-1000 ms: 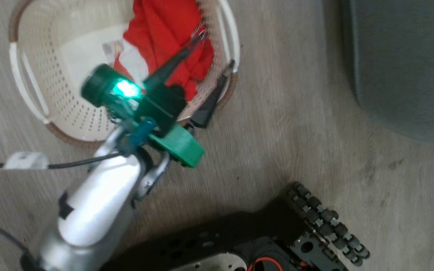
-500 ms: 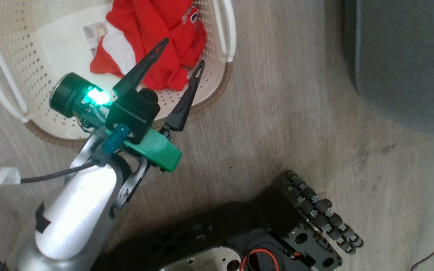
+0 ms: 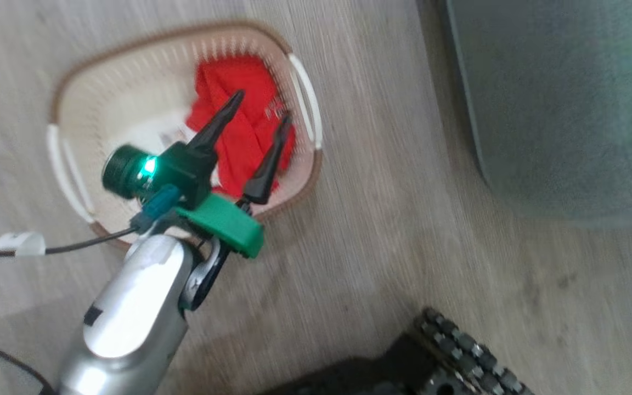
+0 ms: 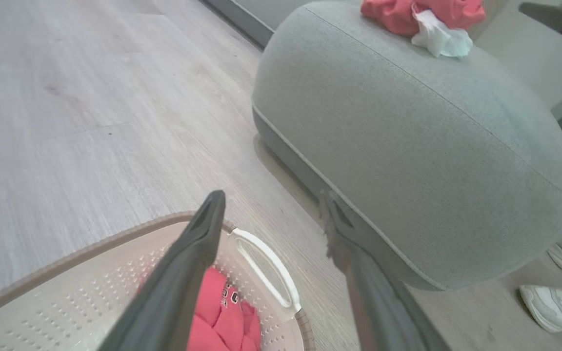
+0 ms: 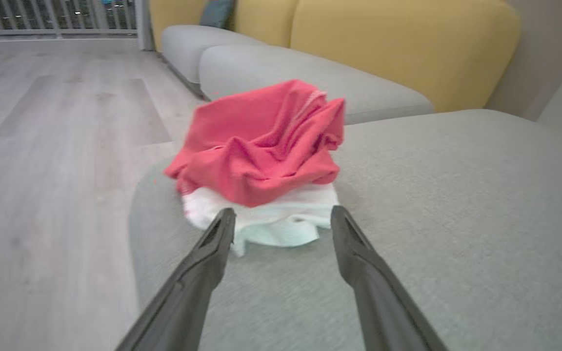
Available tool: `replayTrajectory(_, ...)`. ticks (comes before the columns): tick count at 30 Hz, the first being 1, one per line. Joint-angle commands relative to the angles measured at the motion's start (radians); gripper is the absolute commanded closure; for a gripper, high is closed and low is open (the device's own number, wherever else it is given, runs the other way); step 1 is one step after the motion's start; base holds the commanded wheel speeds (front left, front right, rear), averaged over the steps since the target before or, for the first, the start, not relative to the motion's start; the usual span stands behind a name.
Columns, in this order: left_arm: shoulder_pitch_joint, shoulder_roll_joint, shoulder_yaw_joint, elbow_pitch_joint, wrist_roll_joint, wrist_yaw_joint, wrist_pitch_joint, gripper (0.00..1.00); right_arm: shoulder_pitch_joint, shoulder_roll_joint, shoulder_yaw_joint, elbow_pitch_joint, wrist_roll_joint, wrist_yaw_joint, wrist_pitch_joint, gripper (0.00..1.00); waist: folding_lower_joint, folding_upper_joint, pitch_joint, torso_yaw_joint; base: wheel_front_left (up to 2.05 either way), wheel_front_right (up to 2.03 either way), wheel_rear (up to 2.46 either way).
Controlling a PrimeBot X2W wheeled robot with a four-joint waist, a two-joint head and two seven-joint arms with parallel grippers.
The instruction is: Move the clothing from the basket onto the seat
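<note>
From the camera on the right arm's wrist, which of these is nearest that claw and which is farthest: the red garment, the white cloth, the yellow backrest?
1. white cloth: directly ahead of the open right gripper, lying on the seat.
2. red garment: heaped on top of the white cloth, just behind it.
3. yellow backrest: far behind, at the upper right.

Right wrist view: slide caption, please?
Open right end effector facing crumpled red fabric garment atop small white cloth piece on grey upholstered seat.
</note>
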Motion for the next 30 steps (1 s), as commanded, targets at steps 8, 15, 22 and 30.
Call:
replayTrajectory(8,0.109,-0.031,0.144,0.16,-0.093,0.008,-0.078,0.0,0.353,0.067,0.174,-0.274,-0.016,0.0,-0.004,0.0,0.0002,0.0,-0.386,0.175,0.0,0.0,0.0)
replayTrajectory(15,0.196,-0.055,0.261,0.192,-0.071,0.001,-0.081,0.0,0.521,0.114,0.247,-0.385,-0.056,0.0,-0.004,0.0,0.0002,0.0,-0.512,0.275,0.0,0.0,0.0)
replayTrajectory(22,0.284,-0.089,0.374,0.19,-0.019,-0.016,-0.081,0.0,0.637,0.144,0.295,-0.409,-0.112,0.0,-0.004,0.0,0.0002,0.0,-0.61,0.345,0.0,0.0,0.0)
replayTrajectory(30,0.363,-0.126,0.468,0.168,0.02,-0.032,-0.082,0.0,0.743,0.176,0.315,-0.406,-0.151,0.0,-0.004,0.0,0.0002,0.0,-0.689,0.38,0.0,0.0,0.0)
